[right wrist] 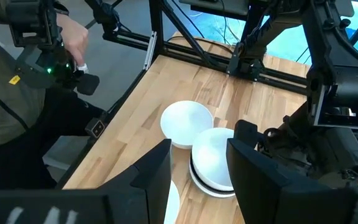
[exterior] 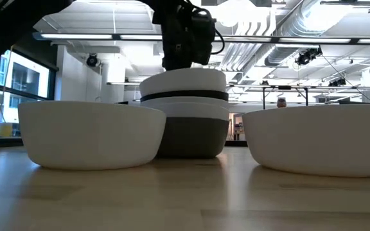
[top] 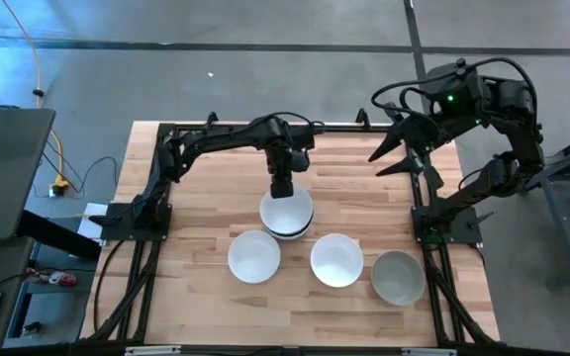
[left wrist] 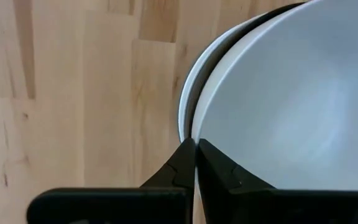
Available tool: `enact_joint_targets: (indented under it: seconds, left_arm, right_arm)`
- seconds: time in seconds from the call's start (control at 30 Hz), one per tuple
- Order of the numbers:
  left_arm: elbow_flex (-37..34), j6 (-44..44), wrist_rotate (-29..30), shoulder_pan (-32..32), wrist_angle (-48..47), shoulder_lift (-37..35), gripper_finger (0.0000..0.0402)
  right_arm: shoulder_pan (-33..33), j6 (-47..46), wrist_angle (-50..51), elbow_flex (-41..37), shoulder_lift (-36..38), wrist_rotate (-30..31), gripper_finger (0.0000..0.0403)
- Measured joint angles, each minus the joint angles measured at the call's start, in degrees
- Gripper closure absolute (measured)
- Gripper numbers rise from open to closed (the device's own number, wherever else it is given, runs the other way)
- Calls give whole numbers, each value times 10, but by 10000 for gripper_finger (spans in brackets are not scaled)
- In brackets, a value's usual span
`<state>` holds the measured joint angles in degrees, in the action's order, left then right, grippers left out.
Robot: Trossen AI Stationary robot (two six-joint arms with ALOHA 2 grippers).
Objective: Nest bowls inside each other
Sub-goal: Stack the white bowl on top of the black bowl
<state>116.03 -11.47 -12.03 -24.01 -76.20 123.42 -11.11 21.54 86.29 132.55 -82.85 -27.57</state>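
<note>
step: seating top white bowl (top: 286, 211) on nested stack (exterior: 185, 122) at table (top: 206, 297) centre | left gripper (top: 282, 186) pinching that bowl's far rim | right gripper (top: 401, 148) spread, idle at far right | 3 loose bowls (top: 254, 256) along near edge | next, likely: release rim, fetch nearest loose bowl

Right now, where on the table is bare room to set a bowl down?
Bare wood lies left of the stack and the left white bowl, and behind the stack toward the right gripper. The front is crowded: middle bowl, grey bowl.
</note>
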Motion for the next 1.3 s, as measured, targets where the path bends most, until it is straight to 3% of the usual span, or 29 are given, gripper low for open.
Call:
enact_joint_targets:
  seconds: [0.47, 1.03, 1.3]
  left_arm:
    - [0, 28, 9, 1, -8, 1, 401]
    - [1, 18, 12, 5, -10, 57, 401]
    - [54, 18, 44, 4, -30, 50, 401]
  right_arm:
    - [0, -11, -2, 0, 0, 0, 258]
    - [0, -20, 1, 0, 0, 0, 258]
    - [0, -7, 1, 0, 0, 0, 258]
